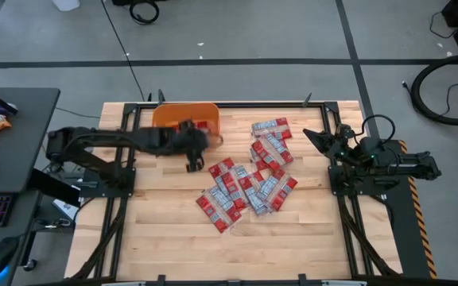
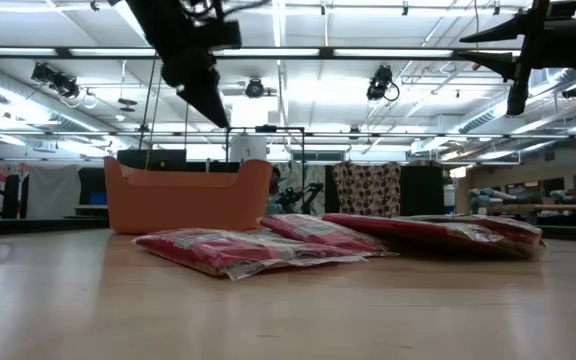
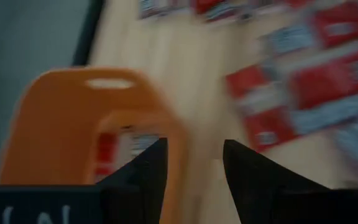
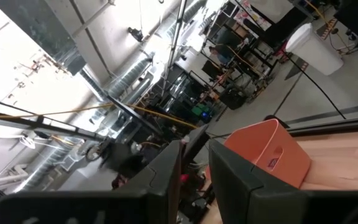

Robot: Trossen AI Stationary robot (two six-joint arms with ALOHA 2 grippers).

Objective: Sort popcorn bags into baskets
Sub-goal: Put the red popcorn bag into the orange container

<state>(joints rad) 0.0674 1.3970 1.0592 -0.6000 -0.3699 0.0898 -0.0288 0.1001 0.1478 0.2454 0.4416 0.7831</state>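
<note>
Red, grey-banded popcorn bags point(image 1: 245, 184) lie beside the orange basket point(image 1: 184, 116).

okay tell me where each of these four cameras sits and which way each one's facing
High view: overhead, straight down on the table, both arms, the orange basket and popcorn bags.
Low view: at tabletop height, level across the bags toward the basket; arms hang in from above.
Left wrist view: on the left arm, looking down past the open left gripper at the basket rim and bags.
Right wrist view: on the right arm, tilted up past the right gripper into the room.
Shared: all four show the basket.
</note>
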